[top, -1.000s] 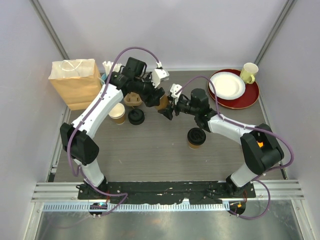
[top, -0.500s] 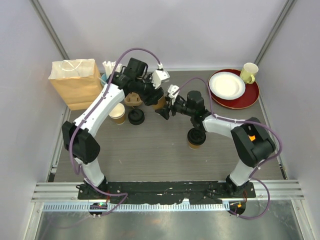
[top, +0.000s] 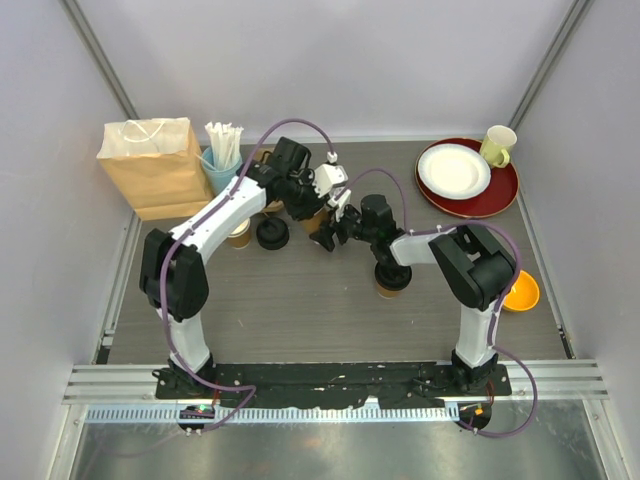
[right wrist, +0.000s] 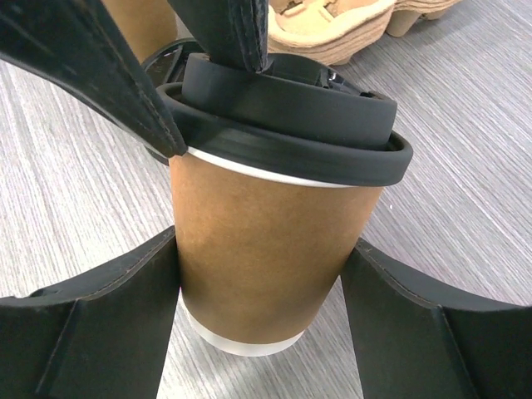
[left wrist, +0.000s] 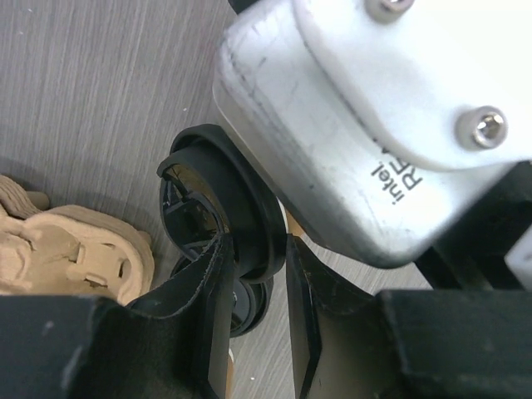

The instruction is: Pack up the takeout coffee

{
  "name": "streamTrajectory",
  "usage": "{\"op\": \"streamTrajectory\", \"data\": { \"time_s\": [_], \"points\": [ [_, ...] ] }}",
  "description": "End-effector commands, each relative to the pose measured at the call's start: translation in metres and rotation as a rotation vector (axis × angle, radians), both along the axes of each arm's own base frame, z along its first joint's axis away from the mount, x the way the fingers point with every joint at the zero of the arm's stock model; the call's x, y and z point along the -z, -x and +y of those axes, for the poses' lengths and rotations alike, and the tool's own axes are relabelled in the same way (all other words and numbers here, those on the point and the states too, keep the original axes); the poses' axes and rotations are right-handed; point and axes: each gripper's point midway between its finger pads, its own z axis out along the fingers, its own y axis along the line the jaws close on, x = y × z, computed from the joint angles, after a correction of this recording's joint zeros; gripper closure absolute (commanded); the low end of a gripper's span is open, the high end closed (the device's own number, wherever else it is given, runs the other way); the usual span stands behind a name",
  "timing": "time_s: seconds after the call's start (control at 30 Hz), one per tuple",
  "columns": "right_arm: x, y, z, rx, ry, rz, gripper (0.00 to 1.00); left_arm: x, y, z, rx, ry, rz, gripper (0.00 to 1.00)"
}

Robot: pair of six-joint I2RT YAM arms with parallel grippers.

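One takeout coffee, a kraft cup with a black lid, is held just above the table at the centre. My right gripper holds it low down, a finger pressed to each side of the cup wall. My left gripper comes down from above and pinches the lid's raised rim between its fingers. A second lidded kraft cup stands under my right forearm, partly hidden. In the top view the left gripper and the right gripper meet over the cup.
An uncovered kraft cup and a loose black lid sit left of centre, by a pulp cup carrier. A paper bag and a blue cup of straws stand at the back left. A red tray with plate and mug is back right; an orange bowl lies right.
My left gripper has come down and its jaws have narrowed onto the lid. The right arm has folded in, bringing the cup slightly nearer and uncovering the orange bowl.
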Motion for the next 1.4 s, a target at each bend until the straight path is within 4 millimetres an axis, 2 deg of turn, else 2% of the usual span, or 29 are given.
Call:
{"op": "streamTrajectory", "data": {
  "time_s": [0.0, 0.23, 0.47, 0.6, 0.73, 0.87, 0.9, 0.97, 1.03, 1.17, 1.3, 1.37],
  "points": [
    [-0.048, -0.022, 0.004, 0.053, -0.086, -0.144, 0.41, 0.023, 0.014, -0.012, 0.066, -0.034, 0.046, 0.69],
    [-0.032, -0.025, 0.006, 0.060, -0.086, -0.108, 0.35, 0.032, 0.029, -0.022, 0.076, 0.019, 0.148, 0.64],
    [-0.031, -0.024, 0.006, 0.066, -0.105, -0.099, 0.33, 0.047, 0.027, -0.021, 0.058, 0.004, 0.163, 0.54],
    [-0.032, -0.022, 0.006, 0.066, -0.127, -0.096, 0.35, 0.043, 0.024, -0.026, 0.048, 0.030, 0.153, 0.41],
    [-0.042, -0.017, 0.008, 0.046, -0.173, -0.111, 0.37, 0.038, 0.014, -0.028, 0.030, 0.047, 0.104, 0.28],
    [-0.055, -0.013, 0.005, 0.051, -0.222, -0.130, 0.38, 0.014, -0.003, -0.025, -0.026, 0.104, 0.032, 0.17],
    [-0.057, -0.013, 0.002, 0.058, -0.232, -0.130, 0.38, 0.001, -0.005, -0.026, -0.030, 0.140, 0.029, 0.08],
    [-0.066, -0.012, -0.002, 0.065, -0.261, -0.144, 0.39, -0.024, 0.003, -0.026, -0.022, 0.193, 0.038, 0.00],
    [-0.072, -0.010, -0.005, 0.068, -0.278, -0.160, 0.40, -0.055, 0.013, -0.031, 0.000, 0.259, 0.036, 0.00],
    [-0.090, -0.007, -0.010, 0.074, -0.305, -0.201, 0.41, -0.086, 0.025, -0.027, -0.031, 0.304, 0.050, 0.00],
    [-0.107, -0.002, -0.013, 0.070, -0.322, -0.242, 0.42, -0.119, 0.025, -0.020, -0.101, 0.382, 0.073, 0.00],
    [-0.114, 0.000, -0.014, 0.066, -0.327, -0.257, 0.42, -0.129, 0.027, -0.017, -0.138, 0.412, 0.090, 0.00]
  ]
}}
